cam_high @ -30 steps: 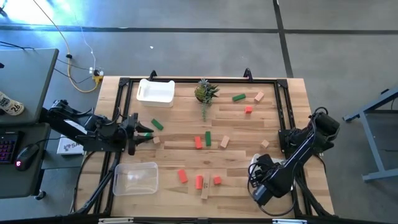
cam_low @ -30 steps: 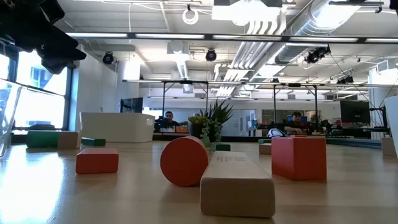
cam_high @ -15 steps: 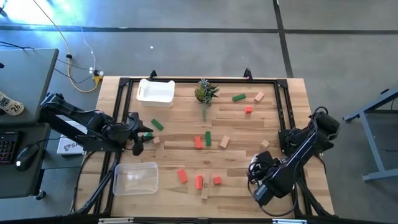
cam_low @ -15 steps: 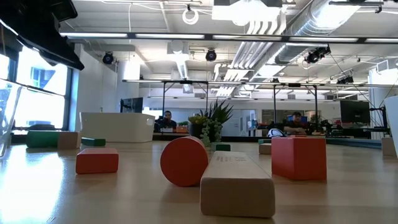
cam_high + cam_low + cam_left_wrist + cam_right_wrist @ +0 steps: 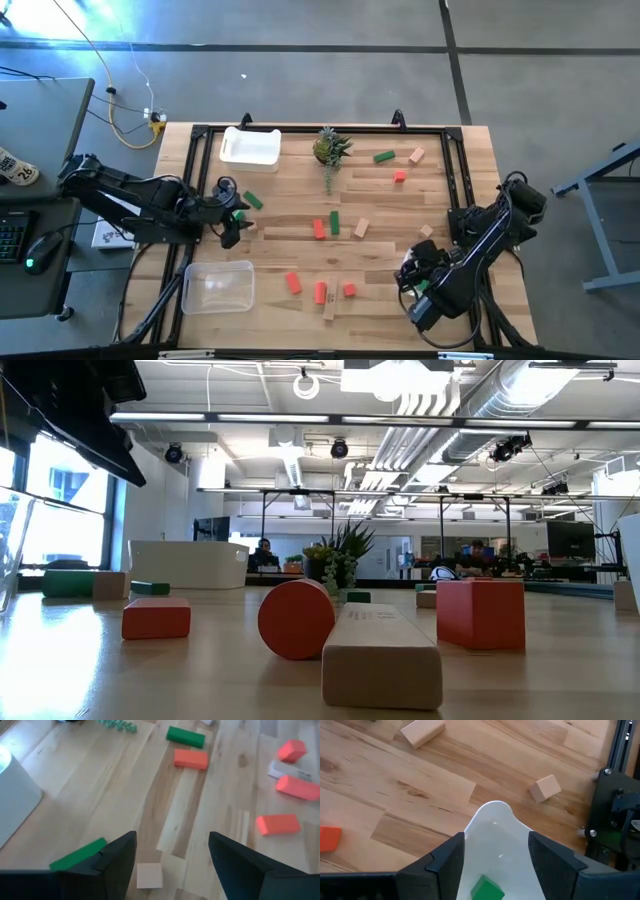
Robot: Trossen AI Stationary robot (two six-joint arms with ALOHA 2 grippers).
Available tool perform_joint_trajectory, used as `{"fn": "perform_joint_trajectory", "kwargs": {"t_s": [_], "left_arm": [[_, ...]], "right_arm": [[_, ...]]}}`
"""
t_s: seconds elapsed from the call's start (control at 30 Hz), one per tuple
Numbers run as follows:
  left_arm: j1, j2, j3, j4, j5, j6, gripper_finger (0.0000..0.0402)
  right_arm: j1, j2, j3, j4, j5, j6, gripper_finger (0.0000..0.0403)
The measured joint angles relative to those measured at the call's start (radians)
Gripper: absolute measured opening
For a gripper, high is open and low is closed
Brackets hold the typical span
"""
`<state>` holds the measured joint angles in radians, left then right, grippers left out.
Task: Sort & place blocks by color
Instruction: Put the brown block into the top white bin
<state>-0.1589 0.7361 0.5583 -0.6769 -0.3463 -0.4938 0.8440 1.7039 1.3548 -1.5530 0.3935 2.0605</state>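
Note:
Small red, green and tan blocks lie scattered flat on the wooden table. My left gripper hangs open and tipped down near the left side. A tan cube lies on the table below the gap between its fingers. A green bar lies just outside its far-side finger. My right gripper hangs open over a small white bin at the near right, in which a green block lies.
A white bin and a potted plant stand at the far edge, and a clear bin at the near left. Red, green and tan blocks cluster mid-table, several more near the front. A tan cube lies beside the right bin.
My left gripper has turned but has barely moved from its place. My right gripper has risen a little over the small white bin. No block has moved.

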Motion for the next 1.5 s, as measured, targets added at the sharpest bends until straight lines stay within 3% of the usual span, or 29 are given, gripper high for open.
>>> {"fn": "perform_joint_trajectory", "kwargs": {"t_s": [0.2,0.43,0.67,1.5], "left_arm": [[0.037,0.020,0.000,0.000,-0.023,0.000,0.0237],[0.102,0.091,0.000,0.000,0.104,-0.012,0.0237],[0.160,0.210,0.000,0.000,0.157,-0.017,0.0237],[0.238,0.462,0.000,0.002,0.234,-0.003,0.0236]], "right_arm": [[-0.017,-0.002,0.000,-0.009,0.000,-0.019,0.0207],[-0.055,-0.027,0.000,-0.010,0.027,-0.086,0.0207],[-0.106,-0.031,0.000,-0.015,0.036,-0.165,0.0207],[-0.177,-0.031,0.000,-0.014,0.023,-0.245,0.0207]]}}
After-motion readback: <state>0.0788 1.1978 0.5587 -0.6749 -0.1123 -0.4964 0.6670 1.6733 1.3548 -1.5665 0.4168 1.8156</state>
